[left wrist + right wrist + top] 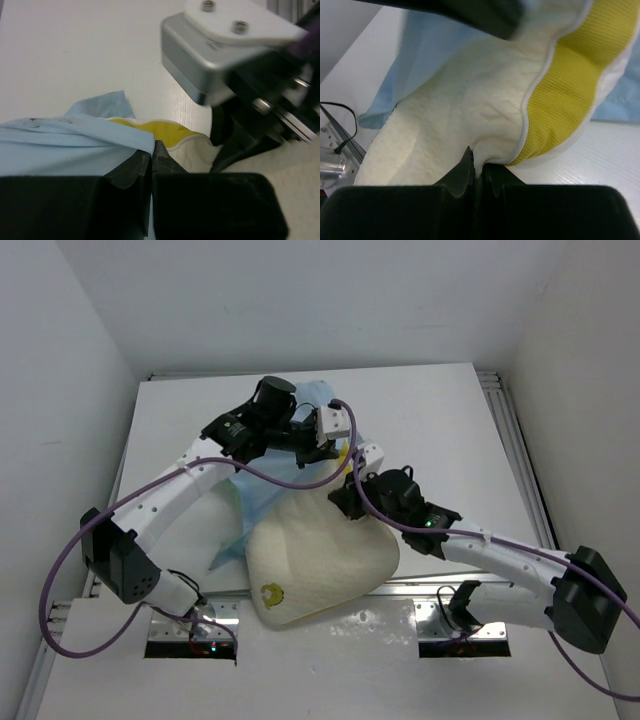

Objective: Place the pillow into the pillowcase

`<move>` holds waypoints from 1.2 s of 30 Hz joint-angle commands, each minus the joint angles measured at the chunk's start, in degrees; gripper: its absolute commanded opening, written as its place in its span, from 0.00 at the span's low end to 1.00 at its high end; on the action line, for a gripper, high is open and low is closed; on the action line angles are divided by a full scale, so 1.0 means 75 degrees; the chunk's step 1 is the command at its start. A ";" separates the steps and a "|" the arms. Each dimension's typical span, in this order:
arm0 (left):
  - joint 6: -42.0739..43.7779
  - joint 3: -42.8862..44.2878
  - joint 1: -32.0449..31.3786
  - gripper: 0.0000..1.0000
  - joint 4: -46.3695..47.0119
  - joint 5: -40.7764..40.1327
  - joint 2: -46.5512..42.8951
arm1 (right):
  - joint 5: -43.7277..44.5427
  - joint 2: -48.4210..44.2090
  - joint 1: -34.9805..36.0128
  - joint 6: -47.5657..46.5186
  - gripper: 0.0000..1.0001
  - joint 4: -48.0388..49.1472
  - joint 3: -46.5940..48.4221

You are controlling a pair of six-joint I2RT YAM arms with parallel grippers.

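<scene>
**Pos. of task items.** The large rectangular cream pillow w/ textured surface [320, 555] lies near the ctr of the white counter [440, 430], between the two arms. Its near corner, which carries a small yellow-green mark [271, 592], reaches past the counter's near edge, between the arm bases. Its far end points toward both end effectors. The thin light-blue cloth pillowcase [268, 495] lies crumpled on the counter at the pillow's far-left side. Part of it runs under the left arm, and a further part shows beyond the left wrist. Most of the pillow is outside the pillowcase. Whether the far corner sits inside the opening cannot be told.

**Left end effector** [151, 160]. Jaws narrow, pinched on a fold of the pillowcase. In the left wrist view the blue cloth spreads to the left of the fingers. Just beyond the fingertips lies the pillow's yellow mesh edge band [155, 131]. The silver-and-white housing on the other arm's wrist [215, 55] is close above and to the right.

**Right end effector** [477, 167]. Jaws narrow, clamped on the pillow's edge, approx. where the cream face meets the white piping. The cream fabric puckers at the grip point. The yellow mesh band curves away up and to the right of the fingers. Blue pillowcase cloth shows behind the pillow on both sides.

**Rel. pos.** Both end effectors are close together at the pillow's far end, left one on cloth, right one on pillow.
</scene>
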 commanded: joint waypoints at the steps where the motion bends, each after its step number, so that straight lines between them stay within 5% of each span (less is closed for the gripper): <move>1: 0.0412 0.0262 -0.0183 0.00 -0.0165 0.1750 -0.0460 | -0.0663 -0.0344 -0.0314 0.0766 0.00 0.1863 -0.0385; 9: 0.0543 0.0157 -0.0089 0.00 0.0255 0.1191 -0.0460 | -0.0943 -0.0484 -0.0303 0.0954 0.00 0.1769 -0.0538; 16: -0.1177 0.0272 -0.0042 0.00 0.1791 -0.1362 0.0231 | -0.0499 -0.0368 0.0282 0.0028 0.00 0.0141 0.0142; 26: -0.1895 0.0591 -0.0253 0.00 0.2049 -0.1846 0.1086 | -0.0150 -0.0134 0.0424 0.0180 0.00 -0.0233 -0.0139; 30: -0.1766 0.0030 -0.0347 0.00 0.2201 -0.1869 0.1274 | 0.0741 0.0264 0.0412 0.0544 0.00 -0.0328 -0.0584; 36: -0.1954 -0.0815 -0.0452 0.00 0.2249 -0.0993 0.1088 | 0.0474 0.0359 0.0423 0.1539 0.00 0.0292 -0.1017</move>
